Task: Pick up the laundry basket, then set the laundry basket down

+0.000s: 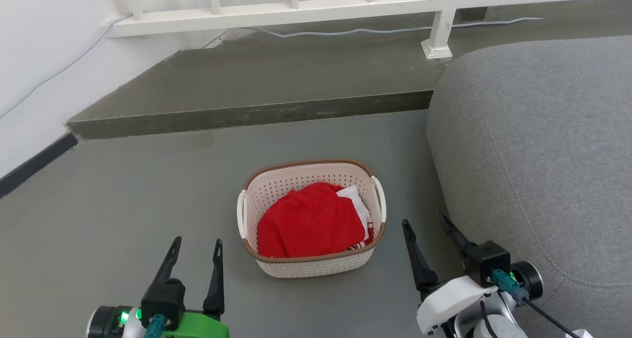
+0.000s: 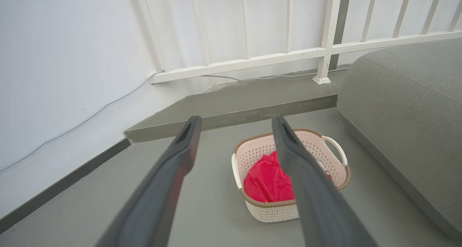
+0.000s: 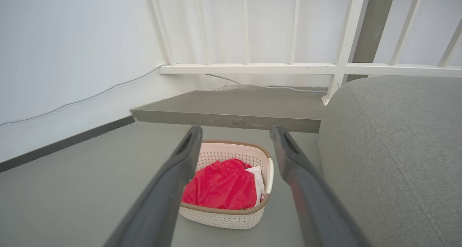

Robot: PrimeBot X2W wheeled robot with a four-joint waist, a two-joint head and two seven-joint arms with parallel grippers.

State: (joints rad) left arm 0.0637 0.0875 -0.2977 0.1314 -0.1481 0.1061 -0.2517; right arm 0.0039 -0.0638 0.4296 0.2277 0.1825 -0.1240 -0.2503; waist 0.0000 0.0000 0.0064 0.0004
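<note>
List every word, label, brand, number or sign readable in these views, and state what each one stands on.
None: no text can be read in any view.
The laundry basket and the red cloth in it show no print or label.
The grey sofa, the white railing, the left hand and the right hand show no legible marking either.

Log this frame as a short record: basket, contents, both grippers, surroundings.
laundry basket: upright on the floor, not held
contents: red cloth, white cloth at its right edge
left gripper: open, left of the basket, not touching
right gripper: open, right of the basket, not touching
surroundings: grey sofa at right; step and white railing behind
</note>
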